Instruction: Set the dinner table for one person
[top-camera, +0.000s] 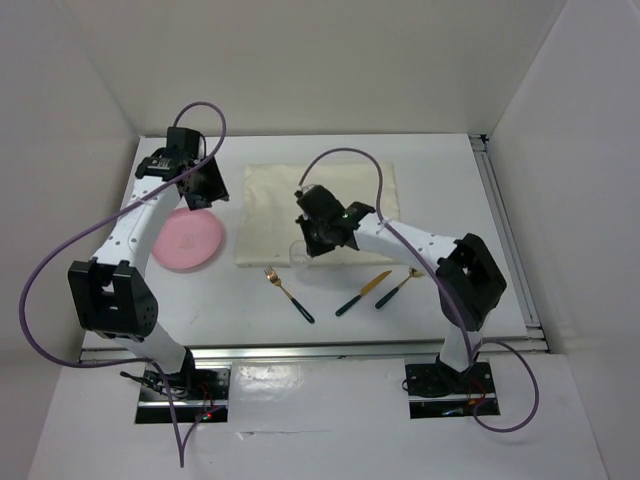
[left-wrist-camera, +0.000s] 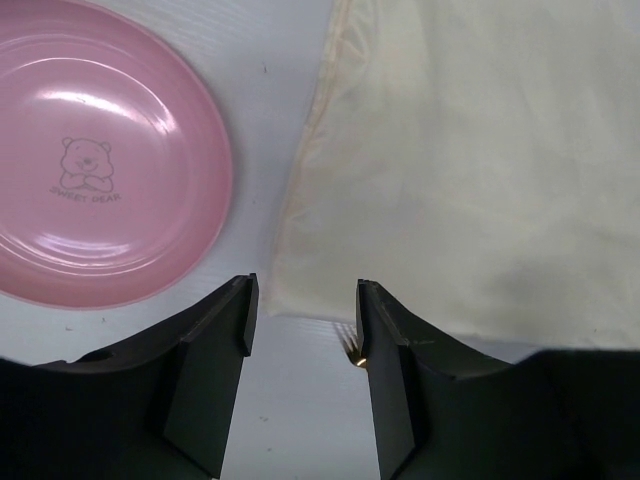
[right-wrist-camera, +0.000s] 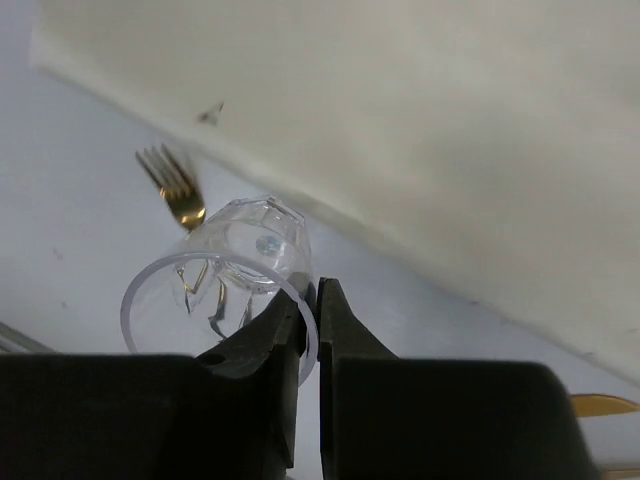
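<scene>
**Setting hardly begun: the pieces are on the table (top-camera: 440, 170) but not yet arranged.**

The white table fills the bay beyond both arm bases and carries everything. A cream cloth (top-camera: 275, 200) lies at its middle, toward the far side, with nothing on it. The pink plate (top-camera: 187, 240) sits off the cloth, just to its left. Fork (top-camera: 289, 294), knife (top-camera: 362, 293) and spoon (top-camera: 398, 288) lie loose and slanted in a row on the near side of the cloth. The right jaws are clenched on the rim of the clear glass (right-wrist-camera: 225, 275) at the cloth's near-left corner; whether the glass rests on the table I cannot tell. The left jaws are released and hold nothing, above the gap between plate and cloth. In my judgement, plate, cutlery and glass are all still to be placed.
</scene>
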